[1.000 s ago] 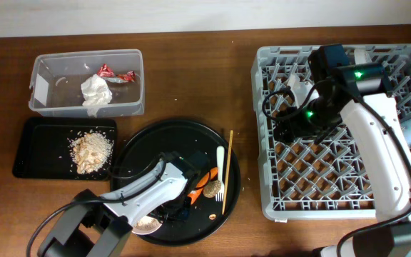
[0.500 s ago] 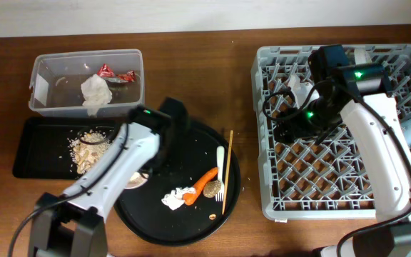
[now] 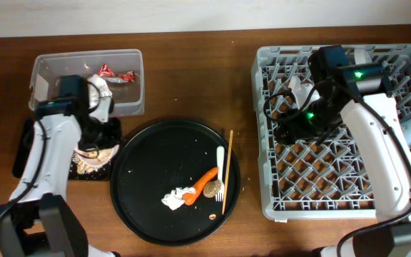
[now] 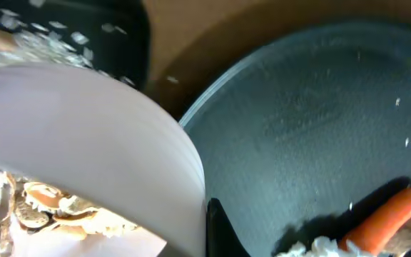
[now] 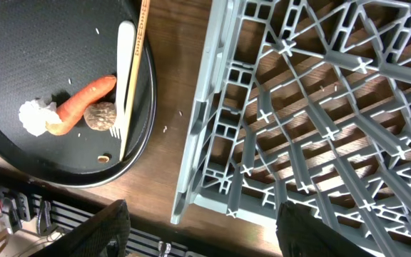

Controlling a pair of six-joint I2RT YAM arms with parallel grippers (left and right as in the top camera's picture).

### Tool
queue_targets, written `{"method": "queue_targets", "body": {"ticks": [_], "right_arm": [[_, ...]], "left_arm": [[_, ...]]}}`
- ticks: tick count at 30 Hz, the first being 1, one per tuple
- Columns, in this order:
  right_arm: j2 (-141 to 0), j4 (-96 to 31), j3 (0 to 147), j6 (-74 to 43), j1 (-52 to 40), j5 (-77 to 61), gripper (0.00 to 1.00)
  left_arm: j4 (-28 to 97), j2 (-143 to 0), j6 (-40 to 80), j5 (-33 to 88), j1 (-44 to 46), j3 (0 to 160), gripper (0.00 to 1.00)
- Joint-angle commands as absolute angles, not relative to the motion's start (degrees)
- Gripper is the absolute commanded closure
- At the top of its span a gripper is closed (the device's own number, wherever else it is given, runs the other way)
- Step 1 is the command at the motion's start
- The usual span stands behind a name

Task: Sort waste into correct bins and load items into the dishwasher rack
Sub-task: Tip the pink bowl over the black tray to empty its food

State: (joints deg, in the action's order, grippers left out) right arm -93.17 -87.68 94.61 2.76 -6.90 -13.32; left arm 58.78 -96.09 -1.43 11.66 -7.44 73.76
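Left gripper (image 3: 97, 137) has swung leftward; its bowl (image 3: 95, 154) now hangs over black tray (image 4: 123, 32).

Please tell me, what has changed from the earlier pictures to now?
The left tool, holding the bowl, moved left from the round tray to above the shallow tray. The right tool stayed open over the rack. The tissue, carrot and fork stayed on the round tray.

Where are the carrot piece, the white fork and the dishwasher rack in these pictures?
carrot piece (image 5: 84, 101): right wrist view, middle of its orange body.
white fork (image 5: 125, 68): right wrist view, on its handle.
dishwasher rack (image 3: 320, 210): overhead view, on its front rim.
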Motion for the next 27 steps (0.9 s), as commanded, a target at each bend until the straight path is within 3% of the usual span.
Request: {"method": "queue_targets", "body": {"ticks": [1,7,16,27], "right_arm": [[-92.95,-87.72,94.65,2.68,-6.61,-12.82,0.3],[-92.95,-87.92,94.65,2.7,-6.61,-12.82,0.3],[-92.95,-88.27,94.65,2.68,-6.61,-12.82,0.31],[-92.95,-88.79,94.65,2.68,-6.61,-12.82,0.31]], "left_arm": [[56.55,-95.74,-4.01,18.57,-12.91,74.89,1.0],[49.67,-95.74,-5.61,26.57,-22.09,74.89,1.0],[47.13,-95.77,-11.97,53.78,-37.36,74.89,1.0],[48.73,-95.88,-26.33,65.23,-39.18,69.14,1.0]]}}
